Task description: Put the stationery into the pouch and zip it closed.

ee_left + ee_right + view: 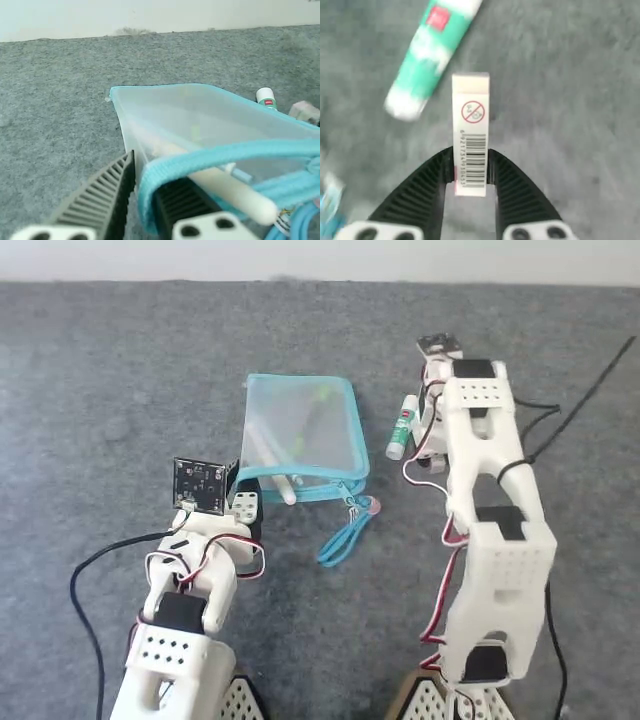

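- Pouch: a see-through teal-edged zip pouch lies flat in the middle of the grey felt mat, with its open mouth towards the arms.
- A white pen is partly inside, its end poking out over the zip edge. Something greenish shows through the wall deeper in, too faint to name.
- The left gripper pinches the teal rim of the mouth at one corner, and the band runs between its jaws.
- The right gripper is clamped on one end of an eraser in a barcoded sleeve. Most of the eraser sticks out past the fingertips, above the mat and well right of the pouch.
- A green-and-white glue stick lies on the mat between the pouch and the right arm, not yet packed.
- The teal wrist strap trails from the zip end of the pouch towards the arms.
- Risk: the eraser is held by its tail only, so a nudge against the pouch rim could probably pivot it or work it loose.
- Risk: the mouth is lifted at a single corner. If the thin rim slips from the left jaws, the opening would likely fall shut before the eraser goes in.
- Risk: the glue stick sits close to the right arm's way across and could be knocked rolling.
- Risk: the protruding pen would likely block the zip unless it is pushed fully in first.
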Controlling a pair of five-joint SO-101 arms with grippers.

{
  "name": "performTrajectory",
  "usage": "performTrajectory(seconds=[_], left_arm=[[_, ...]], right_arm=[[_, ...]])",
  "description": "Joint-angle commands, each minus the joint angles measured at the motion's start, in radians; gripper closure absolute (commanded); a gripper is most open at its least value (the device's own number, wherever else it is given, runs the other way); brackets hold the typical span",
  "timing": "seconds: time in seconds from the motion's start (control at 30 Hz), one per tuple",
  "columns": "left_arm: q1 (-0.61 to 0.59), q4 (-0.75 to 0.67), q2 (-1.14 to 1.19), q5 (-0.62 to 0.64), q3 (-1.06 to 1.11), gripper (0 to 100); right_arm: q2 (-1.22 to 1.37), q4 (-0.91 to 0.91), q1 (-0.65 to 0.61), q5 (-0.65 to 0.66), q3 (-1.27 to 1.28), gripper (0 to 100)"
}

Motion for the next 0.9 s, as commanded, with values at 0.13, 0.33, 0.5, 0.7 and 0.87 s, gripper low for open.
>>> performTrajectory(seconds=[0.13, 0.33, 0.5, 0.7, 0.87], left_arm=[[0.008, 0.000, -0.017, -0.011, -0.013, 99], [0.008, -0.002, -0.017, -0.011, -0.013, 99], [0.008, -0.002, -0.017, -0.011, -0.013, 99], [0.008, -0.002, -0.017, -0.011, -0.013, 99], [0.008, 0.000, -0.017, -0.011, -0.013, 99]], right_arm=[[-0.495, 0.254, -0.047, 0.075, -0.017, 99.1], [-0.888, 0.288, -0.275, 0.173, 0.242, 99.1], [-1.184, 0.288, -0.530, 0.244, 0.568, 99.1], [-1.349, 0.283, -0.696, 0.288, 0.746, 99.1], [-1.245, 0.185, -0.708, 0.230, 0.755, 99.1]])
